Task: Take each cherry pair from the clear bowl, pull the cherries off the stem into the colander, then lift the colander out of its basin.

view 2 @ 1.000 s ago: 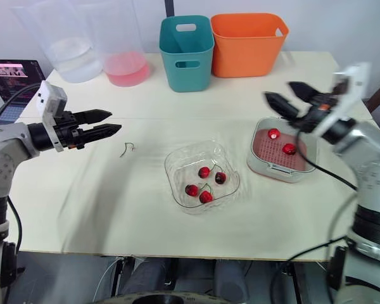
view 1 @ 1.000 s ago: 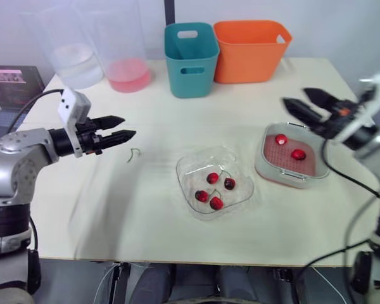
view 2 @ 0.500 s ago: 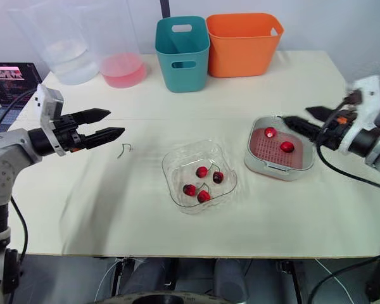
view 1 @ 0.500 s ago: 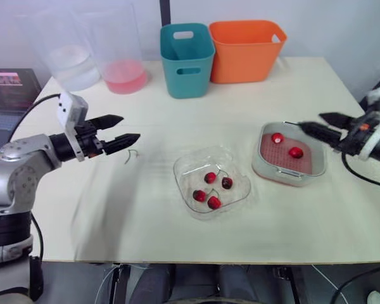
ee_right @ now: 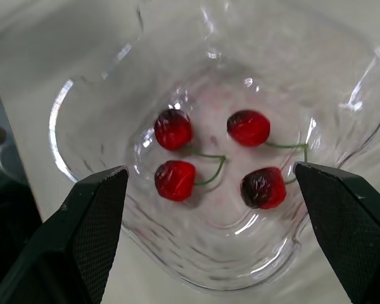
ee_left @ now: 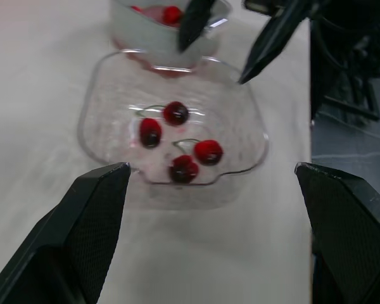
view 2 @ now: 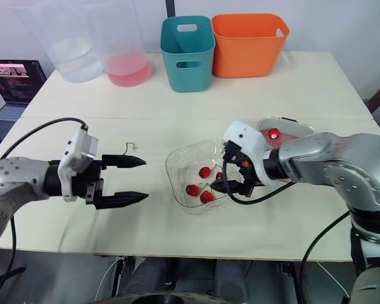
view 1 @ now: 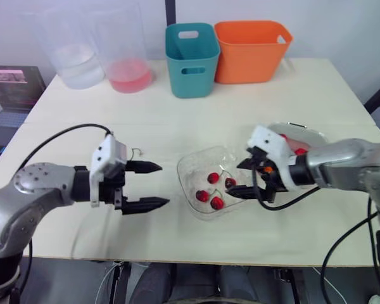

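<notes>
cherries (ee_right: 173, 128): two glossy red, green-stemmed pairs in clear bowl (ee_right: 345, 120); left end effector (view 1: 164, 185), right end effector (view 1: 235, 178) wide.

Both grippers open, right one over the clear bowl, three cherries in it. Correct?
Not quite: the clear bowl holds four cherries, as the right wrist view shows. The left gripper and right gripper are both open, the right one over the bowl.

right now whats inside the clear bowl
Four cherries in two stemmed pairs. From the head the right gripper covers part of the bowl; its wrist view shows all four.
</notes>
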You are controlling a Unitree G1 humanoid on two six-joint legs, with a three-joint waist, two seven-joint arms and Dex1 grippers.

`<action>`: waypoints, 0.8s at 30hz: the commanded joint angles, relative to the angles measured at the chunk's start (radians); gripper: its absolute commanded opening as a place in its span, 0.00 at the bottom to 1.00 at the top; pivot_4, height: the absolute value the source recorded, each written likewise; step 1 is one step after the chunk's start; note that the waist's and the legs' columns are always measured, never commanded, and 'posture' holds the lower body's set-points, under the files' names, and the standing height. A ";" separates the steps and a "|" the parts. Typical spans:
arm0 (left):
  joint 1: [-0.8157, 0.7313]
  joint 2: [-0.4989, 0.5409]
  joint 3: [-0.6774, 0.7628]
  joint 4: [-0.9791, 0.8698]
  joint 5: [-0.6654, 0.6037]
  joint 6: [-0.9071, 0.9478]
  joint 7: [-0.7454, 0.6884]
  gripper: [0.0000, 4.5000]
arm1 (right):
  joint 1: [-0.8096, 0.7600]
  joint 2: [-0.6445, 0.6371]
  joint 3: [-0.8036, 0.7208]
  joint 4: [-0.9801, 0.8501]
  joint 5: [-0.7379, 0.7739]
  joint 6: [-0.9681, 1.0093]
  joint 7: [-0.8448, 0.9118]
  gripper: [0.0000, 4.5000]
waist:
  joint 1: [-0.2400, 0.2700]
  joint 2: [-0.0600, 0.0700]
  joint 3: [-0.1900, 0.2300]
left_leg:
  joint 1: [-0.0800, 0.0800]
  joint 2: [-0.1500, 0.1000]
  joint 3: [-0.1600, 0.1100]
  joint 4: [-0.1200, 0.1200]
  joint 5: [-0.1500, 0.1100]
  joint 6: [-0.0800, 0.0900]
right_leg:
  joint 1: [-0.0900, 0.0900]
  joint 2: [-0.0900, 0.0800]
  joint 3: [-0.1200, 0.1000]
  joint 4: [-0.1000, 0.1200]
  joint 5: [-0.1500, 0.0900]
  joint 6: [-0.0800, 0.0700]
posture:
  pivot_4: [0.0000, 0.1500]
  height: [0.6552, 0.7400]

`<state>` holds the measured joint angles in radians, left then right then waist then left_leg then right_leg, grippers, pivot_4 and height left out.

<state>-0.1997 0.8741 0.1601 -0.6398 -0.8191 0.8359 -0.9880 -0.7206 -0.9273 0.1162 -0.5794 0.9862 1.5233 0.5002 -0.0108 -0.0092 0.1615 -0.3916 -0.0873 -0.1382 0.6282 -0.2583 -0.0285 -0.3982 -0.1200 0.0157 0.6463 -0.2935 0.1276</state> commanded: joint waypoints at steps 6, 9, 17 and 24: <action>0.059 -0.016 -0.034 -0.074 0.028 -0.051 0.070 0.97 | -0.106 -0.042 0.305 -0.005 -0.258 -0.114 0.030 1.00 | -0.002 0.000 0.000 | 0.000 0.001 0.000 0.000 0.000 0.000 | -0.001 0.001 0.000 0.001 0.000 0.000 | 1.00 1.00; 0.047 -0.015 -0.036 -0.068 0.015 -0.053 0.079 0.97 | -0.134 -0.037 0.384 0.018 -0.333 -0.165 0.062 1.00 | -0.002 0.000 0.000 | 0.000 0.000 0.000 0.000 0.000 0.000 | -0.001 0.001 0.000 0.000 0.000 0.000 | 1.00 1.00; 0.010 -0.016 -0.058 -0.036 0.020 -0.062 0.073 0.97 | -0.187 0.052 0.479 0.048 -0.447 -0.191 0.104 1.00 | -0.004 0.000 0.000 | 0.000 0.000 0.000 -0.001 0.000 0.000 | -0.001 0.001 0.000 0.001 0.000 0.000 | 1.00 1.00; 0.002 -0.023 -0.076 -0.009 0.044 -0.088 0.074 0.97 | -0.172 0.157 0.482 0.059 -0.484 -0.150 0.081 1.00 | -0.002 0.000 0.000 | 0.000 0.000 0.000 -0.001 0.001 -0.002 | -0.001 0.001 0.000 0.001 0.000 0.000 | 1.00 1.00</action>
<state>-0.1824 0.8518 0.0861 -0.6441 -0.7830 0.7711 -0.9130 -0.8874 -0.7817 0.6105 -0.5154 0.5229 1.3710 0.5915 -0.0132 -0.0091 0.1614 -0.3914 -0.0871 -0.1384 0.6275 -0.2571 -0.0306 -0.3994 -0.1191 0.0158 0.6469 -0.2935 0.1276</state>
